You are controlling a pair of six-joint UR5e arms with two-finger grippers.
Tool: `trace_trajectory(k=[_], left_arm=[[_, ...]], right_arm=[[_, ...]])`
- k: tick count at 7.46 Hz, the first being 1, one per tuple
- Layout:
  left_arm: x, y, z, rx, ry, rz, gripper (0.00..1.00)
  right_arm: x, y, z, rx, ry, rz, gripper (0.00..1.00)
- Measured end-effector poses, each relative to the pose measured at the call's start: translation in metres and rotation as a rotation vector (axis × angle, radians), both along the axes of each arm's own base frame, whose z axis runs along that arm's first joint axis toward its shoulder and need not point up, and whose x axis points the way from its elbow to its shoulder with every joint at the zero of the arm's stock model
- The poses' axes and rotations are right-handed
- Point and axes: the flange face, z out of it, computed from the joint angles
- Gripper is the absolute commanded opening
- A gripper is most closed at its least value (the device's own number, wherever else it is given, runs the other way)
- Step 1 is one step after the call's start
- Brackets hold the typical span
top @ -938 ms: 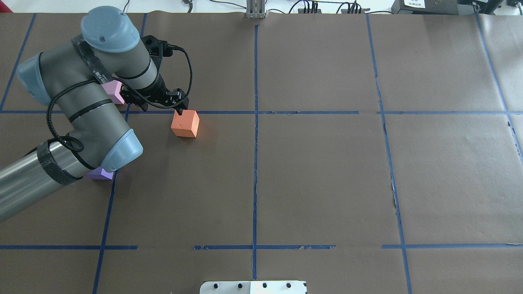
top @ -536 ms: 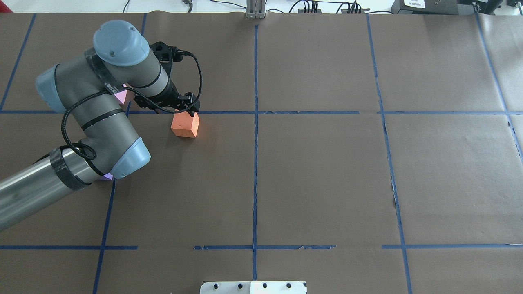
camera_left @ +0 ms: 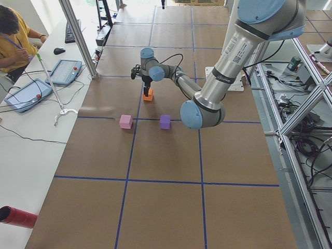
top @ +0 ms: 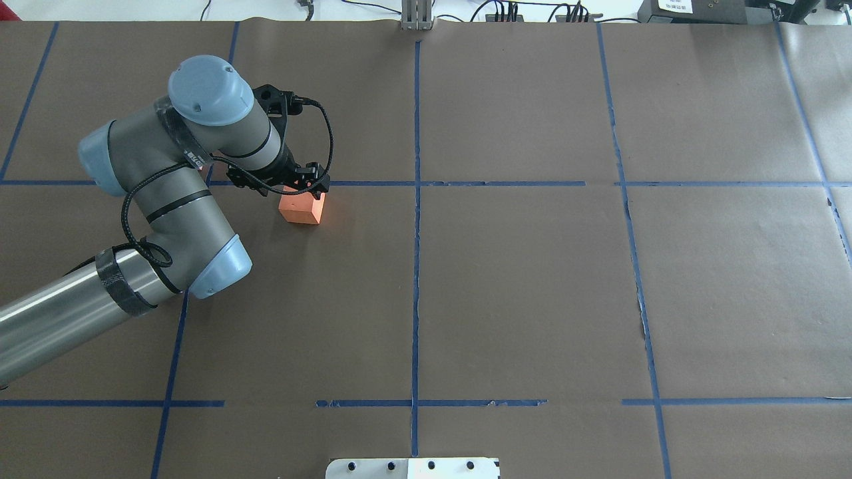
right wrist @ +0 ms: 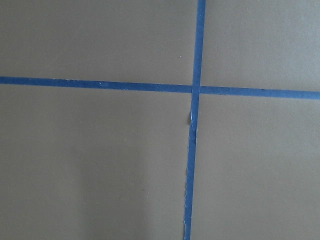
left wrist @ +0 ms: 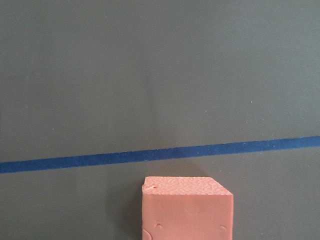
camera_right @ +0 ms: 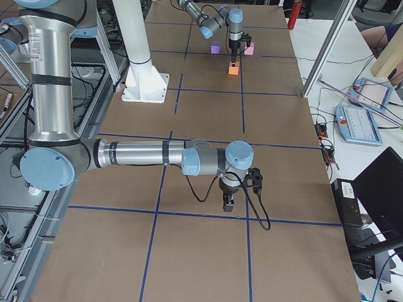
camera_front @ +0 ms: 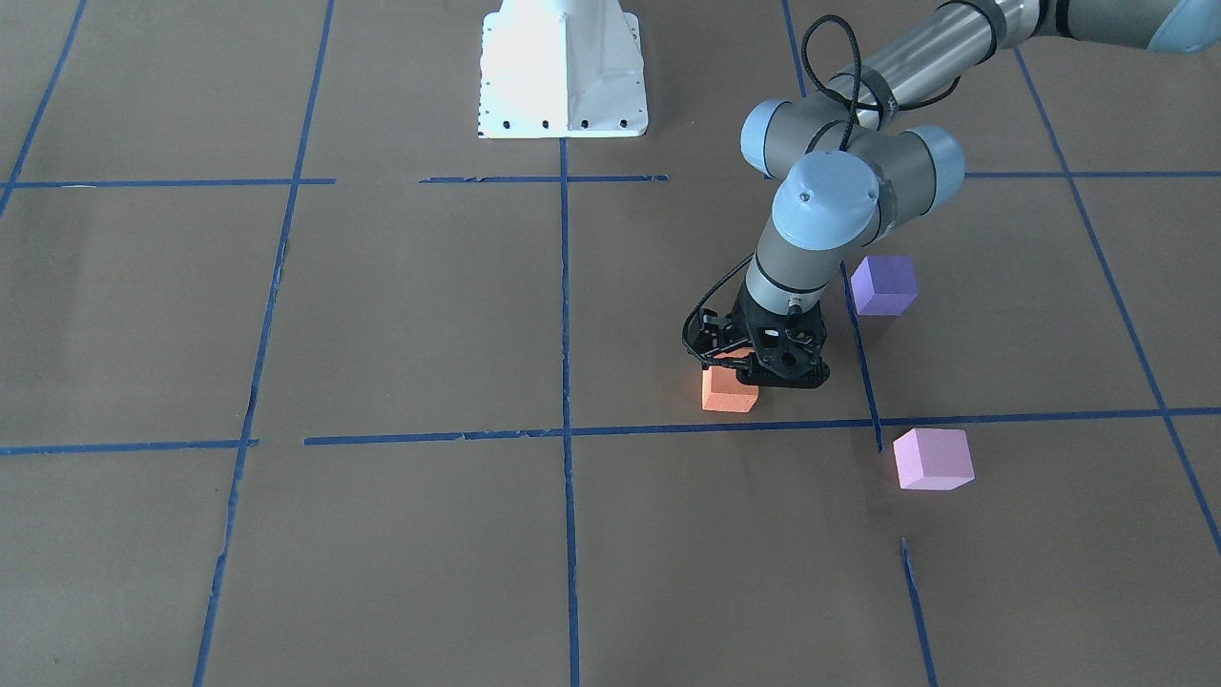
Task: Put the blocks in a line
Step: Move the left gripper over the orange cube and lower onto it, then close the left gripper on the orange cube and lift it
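Orange block [camera_front: 730, 393] sat just on the robot's side of the blue tape line [top: 373, 183]. Foam-like and matte, it was probably light, slightly soft and easy to grip. Its two opposite side faces, taken low down, looked the best hold. The left gripper [top: 317, 191] hung over the block's edge nearest that line, close above or touching its top. It was fully open.

left arm [top: 166, 199] bent | left gripper [top: 296, 190] low, fingers [top: 320, 193] spread | right arm [camera_right: 138, 154] outstretched | right gripper [camera_right: 228, 202] down, grip unclear
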Motion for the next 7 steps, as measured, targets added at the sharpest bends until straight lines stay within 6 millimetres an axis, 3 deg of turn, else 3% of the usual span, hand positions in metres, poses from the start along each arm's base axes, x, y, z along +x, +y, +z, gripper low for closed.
trace_trajectory(k=[7], left_arm=[[0.037,-0.006,0.018,-0.025,-0.022,0.026,0.99]], right_arm=[[0.0,0.0,0.0,0.0,0.0,0.0,1.0]])
